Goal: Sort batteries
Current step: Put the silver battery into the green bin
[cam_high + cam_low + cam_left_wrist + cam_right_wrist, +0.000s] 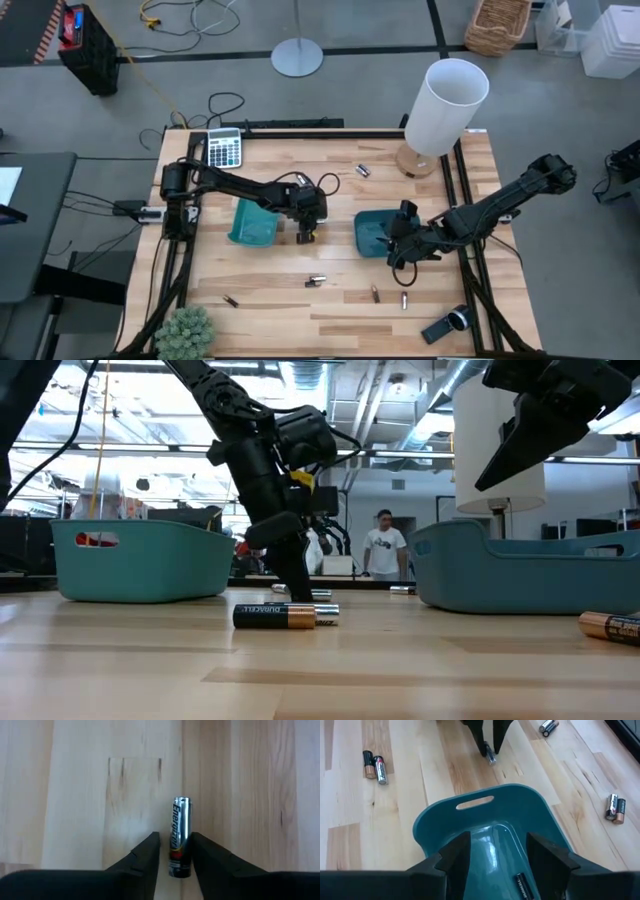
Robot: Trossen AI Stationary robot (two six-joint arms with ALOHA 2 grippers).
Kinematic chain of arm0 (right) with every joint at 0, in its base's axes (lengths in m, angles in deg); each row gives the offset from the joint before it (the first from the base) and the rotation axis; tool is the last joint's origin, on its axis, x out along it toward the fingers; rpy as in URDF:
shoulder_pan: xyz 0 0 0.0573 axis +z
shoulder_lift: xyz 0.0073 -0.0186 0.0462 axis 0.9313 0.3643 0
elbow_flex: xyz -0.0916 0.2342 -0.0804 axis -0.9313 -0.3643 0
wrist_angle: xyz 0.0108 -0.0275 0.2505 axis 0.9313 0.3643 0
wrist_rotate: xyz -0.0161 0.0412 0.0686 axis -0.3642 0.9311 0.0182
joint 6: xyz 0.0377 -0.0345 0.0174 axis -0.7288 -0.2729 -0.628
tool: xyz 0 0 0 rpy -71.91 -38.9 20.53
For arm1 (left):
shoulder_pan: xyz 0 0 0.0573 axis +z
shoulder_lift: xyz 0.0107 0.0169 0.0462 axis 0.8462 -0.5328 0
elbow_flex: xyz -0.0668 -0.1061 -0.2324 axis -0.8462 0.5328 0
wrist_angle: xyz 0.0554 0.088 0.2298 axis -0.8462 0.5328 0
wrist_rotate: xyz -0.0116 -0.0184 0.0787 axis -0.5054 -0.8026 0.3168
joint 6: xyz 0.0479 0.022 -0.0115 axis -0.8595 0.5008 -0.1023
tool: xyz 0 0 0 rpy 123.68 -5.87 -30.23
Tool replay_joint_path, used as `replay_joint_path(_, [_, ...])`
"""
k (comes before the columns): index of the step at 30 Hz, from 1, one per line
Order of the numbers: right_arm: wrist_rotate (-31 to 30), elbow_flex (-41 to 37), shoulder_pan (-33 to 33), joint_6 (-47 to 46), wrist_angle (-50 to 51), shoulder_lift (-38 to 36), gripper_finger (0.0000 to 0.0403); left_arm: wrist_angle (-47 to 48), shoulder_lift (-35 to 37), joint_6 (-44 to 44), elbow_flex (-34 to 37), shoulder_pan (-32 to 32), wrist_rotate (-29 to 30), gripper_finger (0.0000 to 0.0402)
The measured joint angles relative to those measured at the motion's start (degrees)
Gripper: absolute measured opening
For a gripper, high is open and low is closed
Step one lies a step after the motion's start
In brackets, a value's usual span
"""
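I'm looking in on what is reading as a robotics lab set up in an open industrial space: the butcher-block tabletop (300, 300) is sitting in a black metal frame (470, 240) on a grey concrete floor (350, 95), with loose cables (190, 18) trailing across it. Across the tabletop, the low view is showing me exposed ducts and pipes (400, 400) running under a high ceiling, and a person (383, 547) standing far back among desks and equipment. Around the rig I'm also seeing a black crate (85, 45), a wicker basket (497, 25) and white storage bins (610, 40) standing on the floor.
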Motion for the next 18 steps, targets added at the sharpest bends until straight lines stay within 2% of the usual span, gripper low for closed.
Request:
replay_joint_path(6, [-0.21, 0.00, 0.00, 0.00, -0.18, 0.00, 0.0207, 0.42, -0.49, -0.22, 0.05, -0.02, 0.11, 0.0041])
replay_joint_path(18, [-0.77, 0.00, -0.04, 0.02, -0.25, 0.00, 0.0207, -1.51, 0.92, -1.08, 0.36, -0.47, 0.23, 0.0041])
